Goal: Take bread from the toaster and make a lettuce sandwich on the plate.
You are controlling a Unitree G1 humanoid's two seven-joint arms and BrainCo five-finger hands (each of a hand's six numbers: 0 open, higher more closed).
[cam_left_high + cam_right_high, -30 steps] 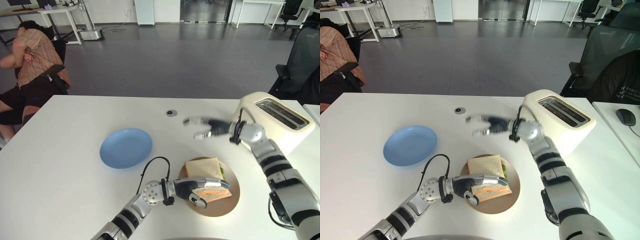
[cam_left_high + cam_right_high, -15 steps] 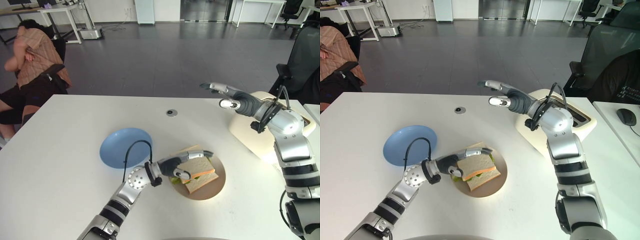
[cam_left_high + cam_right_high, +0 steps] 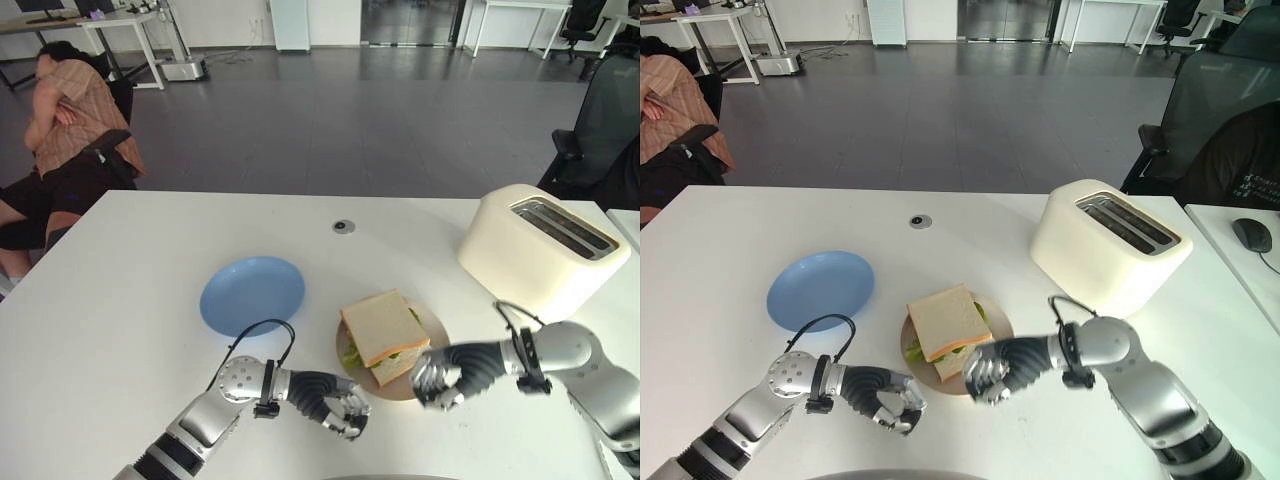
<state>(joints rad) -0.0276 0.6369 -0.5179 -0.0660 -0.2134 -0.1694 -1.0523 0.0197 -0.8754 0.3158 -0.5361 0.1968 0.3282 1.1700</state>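
Note:
A sandwich (image 3: 384, 332) of white bread with green lettuce showing at its edges lies on a brown plate (image 3: 424, 384) near the table's front. The cream toaster (image 3: 541, 246) stands at the back right, its slots showing no bread. My left hand (image 3: 334, 402) rests low on the table just left of the brown plate, fingers curled, holding nothing. My right hand (image 3: 440, 374) sits at the plate's right front edge, fingers curled into a fist, also holding nothing. Both hands are off the sandwich.
A blue plate (image 3: 252, 294) lies bare to the left of the sandwich. A small round metal fitting (image 3: 343, 226) is set into the tabletop at the back. A computer mouse (image 3: 1251, 233) lies on the neighbouring table, far right.
My left hand let go of the sandwich and drew back toward the front edge, curling shut. My right hand came down from beside the toaster to the plate's right edge and closed.

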